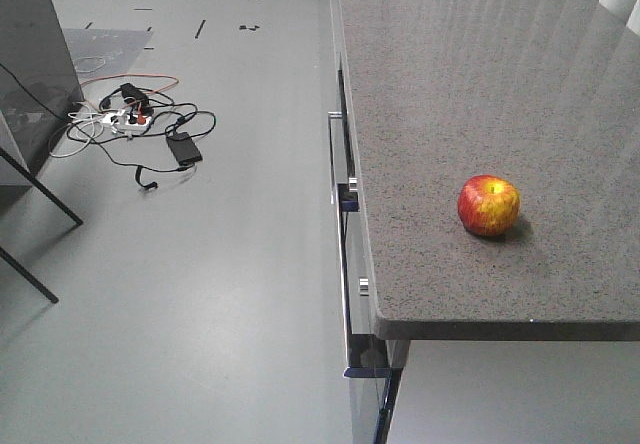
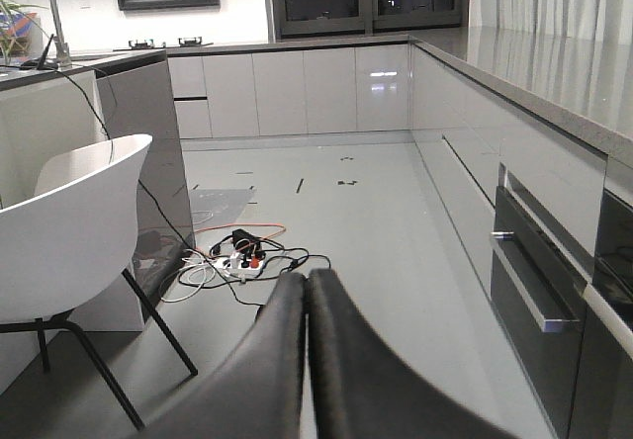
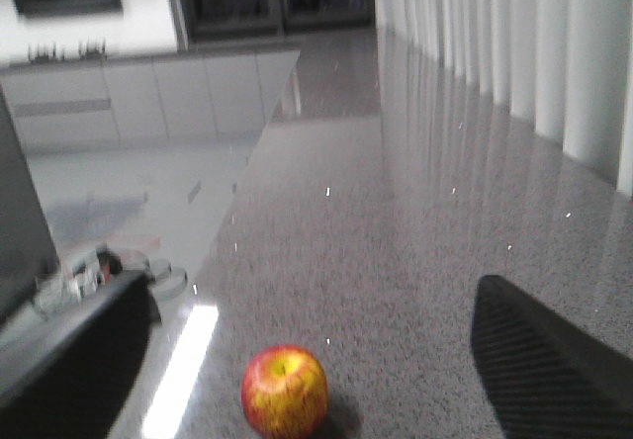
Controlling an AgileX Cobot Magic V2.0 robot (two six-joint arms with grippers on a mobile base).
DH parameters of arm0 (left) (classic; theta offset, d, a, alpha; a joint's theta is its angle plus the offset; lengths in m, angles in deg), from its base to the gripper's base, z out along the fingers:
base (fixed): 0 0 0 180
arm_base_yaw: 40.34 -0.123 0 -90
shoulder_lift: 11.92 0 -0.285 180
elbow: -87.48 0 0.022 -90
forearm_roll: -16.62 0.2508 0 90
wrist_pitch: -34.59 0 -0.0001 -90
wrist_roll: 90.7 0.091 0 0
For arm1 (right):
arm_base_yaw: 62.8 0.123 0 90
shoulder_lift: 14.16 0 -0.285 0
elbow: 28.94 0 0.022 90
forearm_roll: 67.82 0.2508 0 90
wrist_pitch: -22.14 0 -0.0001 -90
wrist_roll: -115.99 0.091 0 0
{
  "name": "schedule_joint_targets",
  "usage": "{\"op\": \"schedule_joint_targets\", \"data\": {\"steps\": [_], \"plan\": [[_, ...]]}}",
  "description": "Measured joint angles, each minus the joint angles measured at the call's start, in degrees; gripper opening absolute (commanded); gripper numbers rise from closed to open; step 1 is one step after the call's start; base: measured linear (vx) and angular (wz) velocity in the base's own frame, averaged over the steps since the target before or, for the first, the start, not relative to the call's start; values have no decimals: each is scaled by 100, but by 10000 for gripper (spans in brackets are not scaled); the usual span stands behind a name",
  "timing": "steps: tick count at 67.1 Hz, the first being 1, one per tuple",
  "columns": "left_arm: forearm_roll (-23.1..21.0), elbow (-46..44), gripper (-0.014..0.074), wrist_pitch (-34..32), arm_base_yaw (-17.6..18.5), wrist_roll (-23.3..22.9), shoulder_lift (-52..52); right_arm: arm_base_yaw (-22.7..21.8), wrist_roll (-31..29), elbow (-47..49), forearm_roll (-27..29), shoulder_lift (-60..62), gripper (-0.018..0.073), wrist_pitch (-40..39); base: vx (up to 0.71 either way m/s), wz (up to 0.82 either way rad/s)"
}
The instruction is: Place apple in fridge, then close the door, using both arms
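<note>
The apple, red with yellow patches, rests on the grey speckled counter near its front edge. In the right wrist view the apple lies low in the frame, between the two wide-apart fingers of my right gripper, nearer the left finger; the gripper is open and does not touch it. My left gripper is shut and empty, held above the floor left of the counter. The fridge and its door are out of view. Neither gripper shows in the front view.
A white power strip with tangled cables lies on the grey floor. A white chair on black legs stands by a grey cabinet. Drawer handles line the counter's side. White curtains hang behind the counter.
</note>
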Motion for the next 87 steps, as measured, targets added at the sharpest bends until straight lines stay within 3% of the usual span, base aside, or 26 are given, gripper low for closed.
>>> {"op": "schedule_joint_targets", "data": {"steps": [18,37,46,61,76,87], "plan": [[0,0,-8,0,0,0,0,539,-427,1235,36,-2087,673,479,0,0],[0,0,-8,0,0,0,0,555,-676,2603,142,-4423,661,1396,0,0],[0,0,-8,0,0,0,0,555,-777,3136,525,-5216,658,1862,0,0],[0,0,-8,0,0,0,0,555,-1154,3982,1069,-6066,652,2460,0,0],[0,0,-8,0,0,0,0,526,-1073,4328,965,-6565,650,2663,0,0],[0,0,-8,0,0,0,0,212,-999,4335,1027,-6798,646,2680,0,0]]}}
